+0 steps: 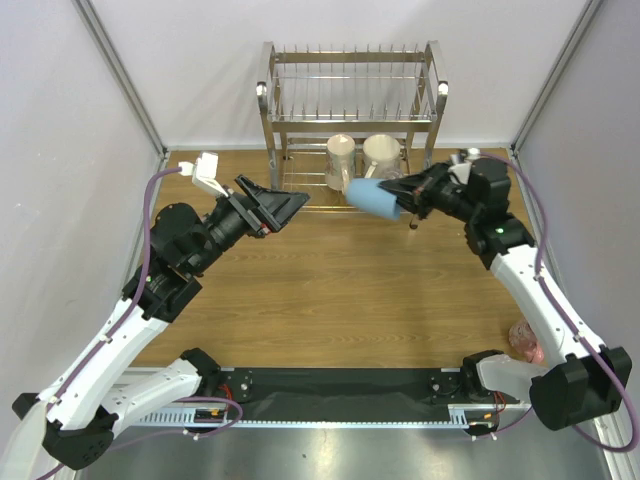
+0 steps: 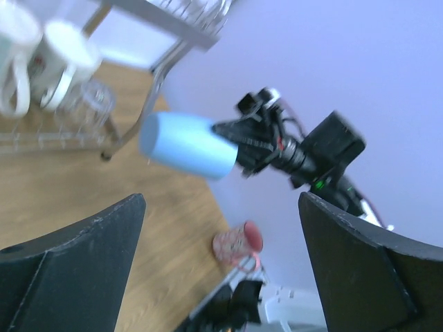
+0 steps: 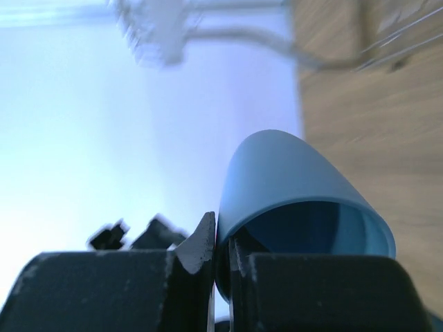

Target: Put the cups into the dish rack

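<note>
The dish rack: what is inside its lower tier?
In the lower tier of the dish rack stand a left cream mug, a right cream mug and a clear glass tumbler. From above, the light blue cup covers part of that tier.

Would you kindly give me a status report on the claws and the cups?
Left claw open, empty. Right claw shut on rim of blue cup, held sideways before rack. Two mugs on lower tier; pink mug on table. Nothing blocking.

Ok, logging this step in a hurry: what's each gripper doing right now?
Left gripper: open, holding nothing.
Right gripper: shut on the light blue cup, jaws pinching its rim.
</note>
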`<state>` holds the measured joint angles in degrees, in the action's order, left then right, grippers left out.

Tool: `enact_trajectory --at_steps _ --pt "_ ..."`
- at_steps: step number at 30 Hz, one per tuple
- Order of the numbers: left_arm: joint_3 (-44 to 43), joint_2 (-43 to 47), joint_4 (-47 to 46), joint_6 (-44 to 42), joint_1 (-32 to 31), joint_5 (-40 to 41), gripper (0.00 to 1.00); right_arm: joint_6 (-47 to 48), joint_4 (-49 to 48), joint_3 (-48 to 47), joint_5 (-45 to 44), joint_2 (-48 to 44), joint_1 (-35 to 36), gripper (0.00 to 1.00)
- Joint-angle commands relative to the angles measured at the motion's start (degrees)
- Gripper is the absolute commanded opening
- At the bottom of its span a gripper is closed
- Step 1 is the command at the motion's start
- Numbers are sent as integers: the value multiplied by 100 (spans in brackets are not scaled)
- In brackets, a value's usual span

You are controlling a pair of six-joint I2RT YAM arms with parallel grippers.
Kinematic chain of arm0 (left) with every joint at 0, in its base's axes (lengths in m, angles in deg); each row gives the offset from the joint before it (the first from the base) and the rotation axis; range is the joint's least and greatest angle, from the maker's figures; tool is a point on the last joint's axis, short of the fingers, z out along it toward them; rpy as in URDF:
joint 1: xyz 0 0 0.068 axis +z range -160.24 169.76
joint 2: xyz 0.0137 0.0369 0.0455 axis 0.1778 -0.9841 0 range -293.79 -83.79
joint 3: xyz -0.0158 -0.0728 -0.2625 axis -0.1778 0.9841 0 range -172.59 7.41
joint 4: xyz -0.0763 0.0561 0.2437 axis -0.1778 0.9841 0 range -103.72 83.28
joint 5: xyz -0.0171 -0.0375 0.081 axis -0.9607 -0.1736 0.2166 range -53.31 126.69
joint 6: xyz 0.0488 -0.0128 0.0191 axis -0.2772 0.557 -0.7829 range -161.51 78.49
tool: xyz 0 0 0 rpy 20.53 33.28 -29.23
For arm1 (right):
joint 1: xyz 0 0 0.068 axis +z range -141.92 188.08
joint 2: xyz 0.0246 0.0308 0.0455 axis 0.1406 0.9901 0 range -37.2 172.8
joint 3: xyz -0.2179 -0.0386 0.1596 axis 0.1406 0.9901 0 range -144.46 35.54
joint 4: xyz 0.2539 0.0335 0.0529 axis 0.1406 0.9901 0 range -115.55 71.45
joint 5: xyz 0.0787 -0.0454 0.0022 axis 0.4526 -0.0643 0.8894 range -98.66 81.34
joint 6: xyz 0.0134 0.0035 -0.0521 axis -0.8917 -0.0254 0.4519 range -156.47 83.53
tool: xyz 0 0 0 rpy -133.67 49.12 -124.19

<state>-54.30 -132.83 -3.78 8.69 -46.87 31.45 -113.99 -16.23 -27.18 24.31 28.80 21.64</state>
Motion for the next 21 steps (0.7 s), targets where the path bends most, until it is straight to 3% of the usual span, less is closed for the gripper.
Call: enact_trajectory --at_steps 1,7,14,21 --pt "-42 -62 -966 -264 -73 207 100 -1264 -2142 -56 693 158 515 0" --pt "-227 -229 -1143 -528 -310 515 100 -1670 -3339 -601 772 721 955 0" --pt "-157 -405 -1599 -483 -609 1147 100 -2592 -5131 -338 500 1002 1157 0" --pt "-262 -581 -1898 -967 -855 1516 100 -2892 -5607 -425 421 1170 1360 0"
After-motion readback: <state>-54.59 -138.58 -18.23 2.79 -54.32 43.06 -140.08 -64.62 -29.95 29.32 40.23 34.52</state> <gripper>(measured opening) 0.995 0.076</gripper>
